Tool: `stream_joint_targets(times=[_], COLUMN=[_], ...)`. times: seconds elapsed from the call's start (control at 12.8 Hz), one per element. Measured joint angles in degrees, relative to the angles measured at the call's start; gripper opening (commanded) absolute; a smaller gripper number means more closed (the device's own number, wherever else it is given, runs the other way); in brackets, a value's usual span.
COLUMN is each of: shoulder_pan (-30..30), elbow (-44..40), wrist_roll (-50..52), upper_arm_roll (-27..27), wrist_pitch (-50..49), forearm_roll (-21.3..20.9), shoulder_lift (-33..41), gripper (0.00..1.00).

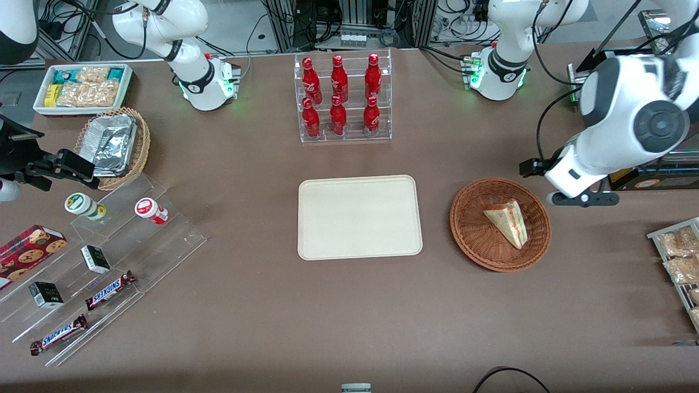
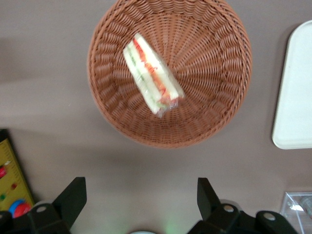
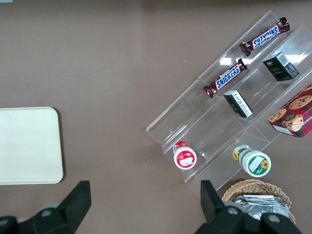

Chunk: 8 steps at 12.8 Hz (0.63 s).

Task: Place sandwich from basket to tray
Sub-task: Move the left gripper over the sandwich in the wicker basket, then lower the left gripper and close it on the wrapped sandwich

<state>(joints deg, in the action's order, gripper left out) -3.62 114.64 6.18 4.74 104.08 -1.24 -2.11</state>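
Note:
The sandwich (image 1: 509,221), a pale wedge with red and green filling on its cut edge, lies in the round reddish-brown wicker basket (image 1: 475,240). The cream rectangular tray (image 1: 359,216) lies flat beside the basket, toward the parked arm's end, with nothing on it. My left gripper (image 1: 583,198) hovers above the table just outside the basket's rim, on the working arm's side. In the left wrist view the gripper (image 2: 141,200) is open wide and holds nothing, its fingers (image 2: 73,197) apart from the basket (image 2: 214,112) and the sandwich (image 2: 152,80). A corner of the tray (image 2: 295,97) shows there too.
A clear rack of red bottles (image 1: 343,98) stands farther from the front camera than the tray. Packets on a rack (image 1: 680,256) lie at the working arm's end. A clear stepped stand with snacks (image 1: 109,262), a tan basket of foil containers (image 1: 114,143) and a white bin (image 1: 82,87) lie toward the parked arm's end.

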Motion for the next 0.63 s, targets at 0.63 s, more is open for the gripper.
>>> stream_joint_targets(times=[0.63], shoulder_pan=[0.0], elbow=[14.4], wrist_roll=[8.1], upper_arm_roll=[0.1], wrist_pitch=[23.0], forearm_roll=[0.0], shoulder_lift=[-0.2], gripper=[1.0])
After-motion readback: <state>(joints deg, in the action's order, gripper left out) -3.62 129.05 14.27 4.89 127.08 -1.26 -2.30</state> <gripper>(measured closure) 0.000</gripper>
